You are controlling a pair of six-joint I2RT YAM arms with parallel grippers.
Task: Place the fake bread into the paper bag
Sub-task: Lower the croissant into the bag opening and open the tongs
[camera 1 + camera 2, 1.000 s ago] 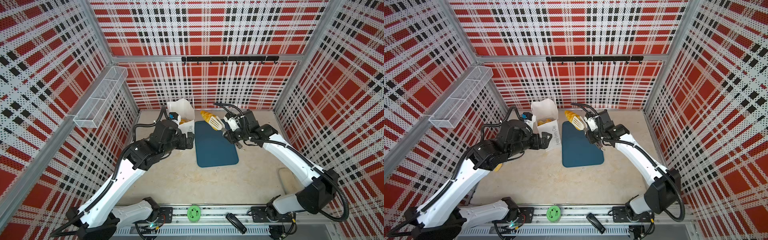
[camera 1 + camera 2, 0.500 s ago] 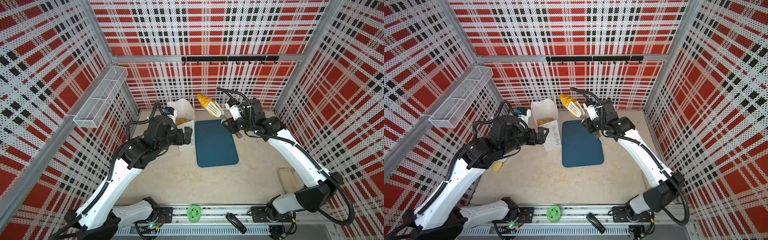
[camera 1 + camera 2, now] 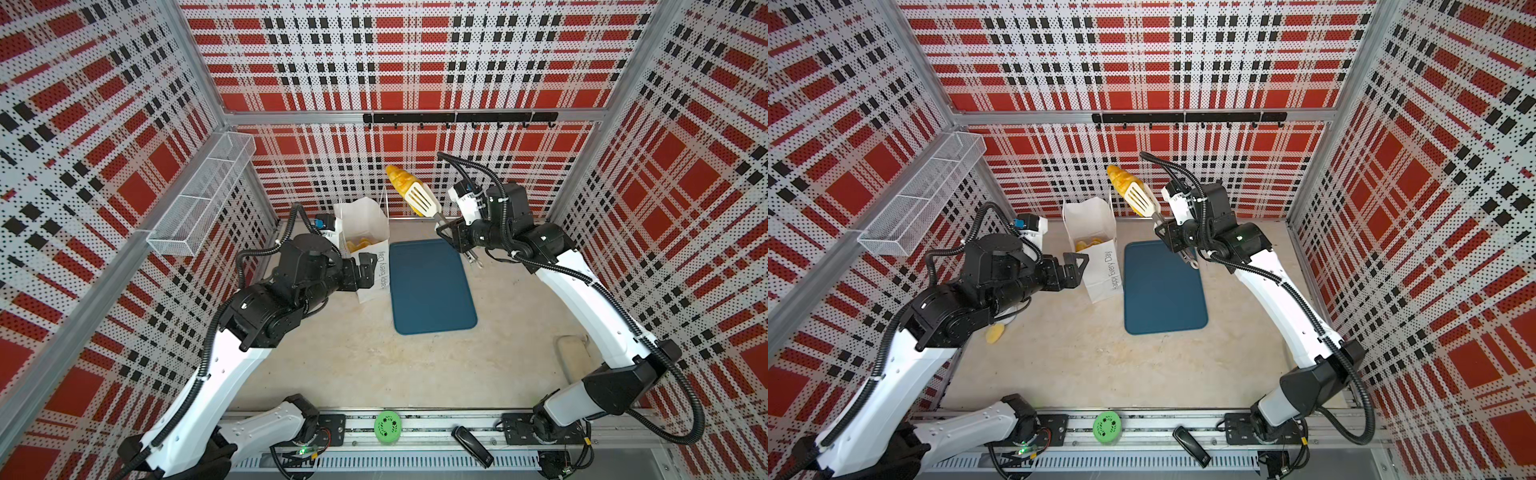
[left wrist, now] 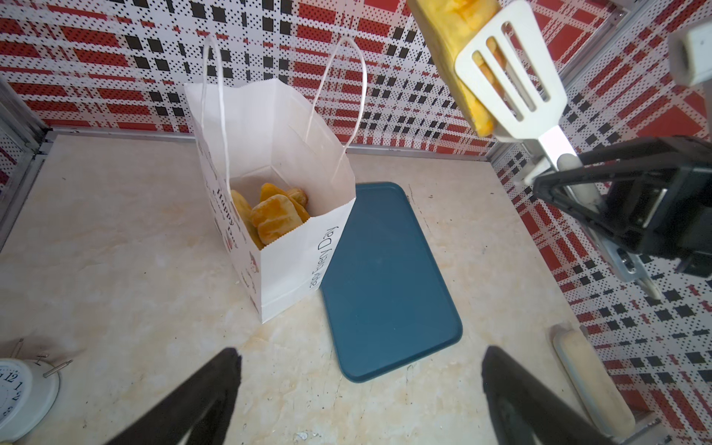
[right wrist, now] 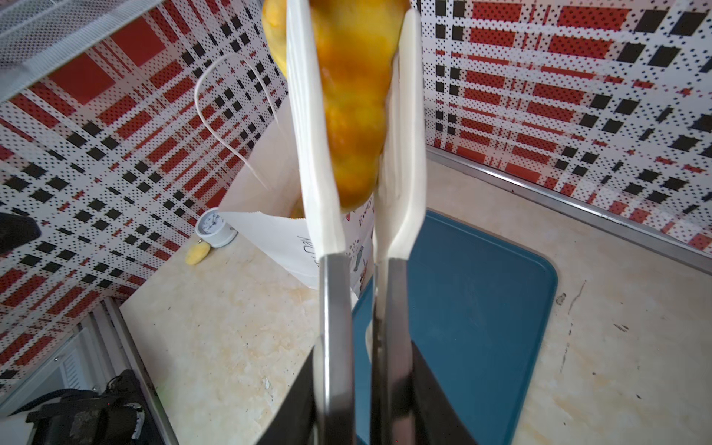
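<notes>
In both top views my right gripper (image 3: 454, 237) is closed narrow on the metal handles of the tongs (image 3: 422, 200). Their white blades pinch the croissant (image 3: 399, 176) in the air at my 12 o'clock, and at 1 o'clock from the paper bag (image 3: 373, 276). My left gripper (image 3: 1077, 270) stands wide and holds nothing, with the bag just at its 3 o'clock.

Left wrist view: my fingers (image 4: 208, 389) are spread far apart. Pastries (image 4: 275, 219) lie inside the bag, and the tray (image 4: 389, 269) sits beside it.

Right wrist view: the croissant (image 5: 354, 96) sits between the blades, well beyond my fingers (image 5: 431, 400).
</notes>
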